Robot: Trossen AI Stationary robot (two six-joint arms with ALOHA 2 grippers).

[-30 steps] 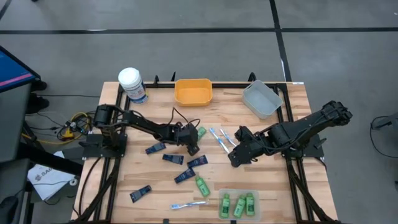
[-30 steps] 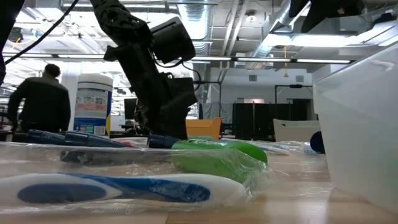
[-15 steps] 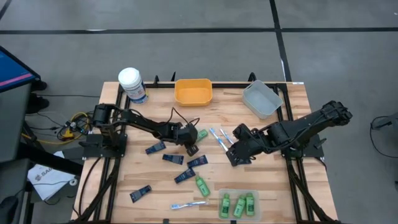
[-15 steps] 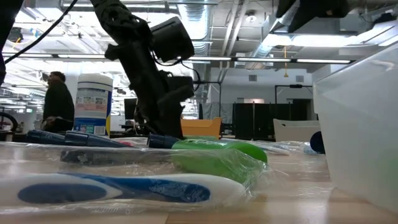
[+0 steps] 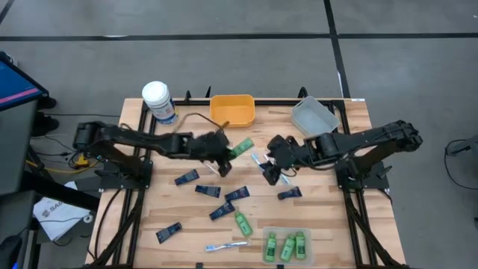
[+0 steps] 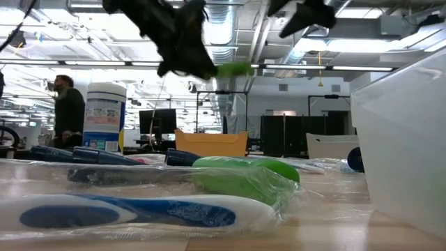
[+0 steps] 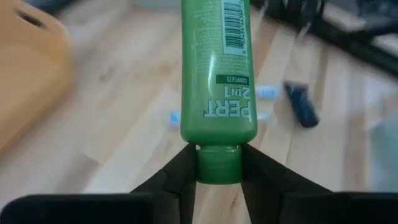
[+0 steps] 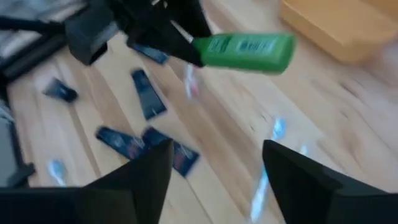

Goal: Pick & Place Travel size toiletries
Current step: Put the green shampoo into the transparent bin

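Left claw clamps green bottle by its cap, lifted above slatted wood worktop centre. Orange bin at 12 o'clock. Right claw just right of the left one, spread, empty. Navy tubes scattered at 6 o'clock.

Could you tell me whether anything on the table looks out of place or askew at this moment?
Mostly ordinary scatter. Three green bottles sit tidily in the clear tray, while a fourth lies loose just outside it among the navy tubes. The left gripper holds another green bottle by its cap, raised off the table.
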